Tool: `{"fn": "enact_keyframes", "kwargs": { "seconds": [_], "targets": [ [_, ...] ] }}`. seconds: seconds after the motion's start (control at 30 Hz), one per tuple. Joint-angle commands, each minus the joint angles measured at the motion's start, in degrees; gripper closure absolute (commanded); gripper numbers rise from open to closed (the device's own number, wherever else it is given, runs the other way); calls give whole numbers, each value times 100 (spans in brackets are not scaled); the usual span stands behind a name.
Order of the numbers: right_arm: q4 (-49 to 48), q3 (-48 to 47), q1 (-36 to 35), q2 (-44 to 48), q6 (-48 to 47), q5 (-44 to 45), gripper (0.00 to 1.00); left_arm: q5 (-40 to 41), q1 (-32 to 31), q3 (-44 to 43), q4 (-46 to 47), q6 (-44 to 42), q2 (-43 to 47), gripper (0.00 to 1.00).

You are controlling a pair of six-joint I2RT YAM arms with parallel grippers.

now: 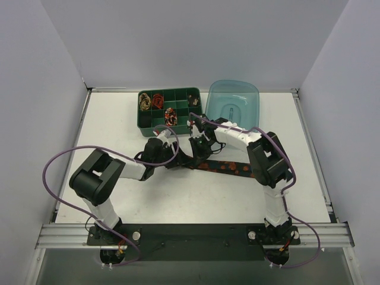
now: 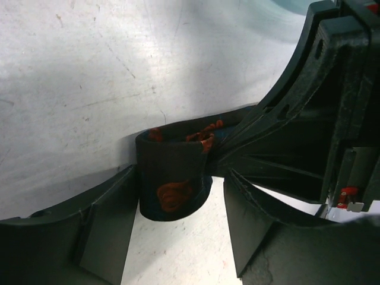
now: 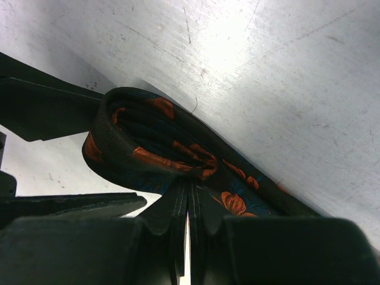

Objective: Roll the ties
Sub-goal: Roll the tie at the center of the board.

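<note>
A black tie with orange-red blotches (image 1: 231, 167) lies flat across the table's middle, and its left end is wound into a loose coil (image 3: 148, 142). My right gripper (image 3: 189, 187) is shut, its fingertips pinching the coil's inner layers. My left gripper (image 2: 178, 178) stands open, one finger (image 2: 101, 237) on each side of the coil (image 2: 172, 160), the left one against it. In the top view both grippers meet at the tie's left end, the left gripper (image 1: 178, 159) beside the right gripper (image 1: 199, 149). Small coiled ties (image 1: 157, 100) sit in a tray's compartments.
A green compartment tray (image 1: 138, 119) stands at the back centre. A translucent blue lid (image 1: 233, 104) lies to its right. Purple cables loop over both arms. White walls enclose the table on three sides.
</note>
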State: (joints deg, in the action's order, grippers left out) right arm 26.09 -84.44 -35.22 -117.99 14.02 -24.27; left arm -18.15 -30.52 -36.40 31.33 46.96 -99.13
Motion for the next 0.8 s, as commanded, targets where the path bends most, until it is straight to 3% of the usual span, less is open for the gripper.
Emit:
{"fn": "enact_keyframes", "kwargs": {
  "seconds": [0.0,0.17,0.43,0.77],
  "targets": [
    [55,-46,33,-215,-49,116,100,-48,38,212,830,59,-264,37],
    [11,-37,51,-224,-57,89,100,171,38,309,1077,6,-159,47],
    [11,-177,50,-321,-40,124,100,137,29,-445,-73,-397,51,70],
    [-7,-459,33,-584,13,81,100,373,-137,-947,-1417,-907,676,74]
  ]
}}
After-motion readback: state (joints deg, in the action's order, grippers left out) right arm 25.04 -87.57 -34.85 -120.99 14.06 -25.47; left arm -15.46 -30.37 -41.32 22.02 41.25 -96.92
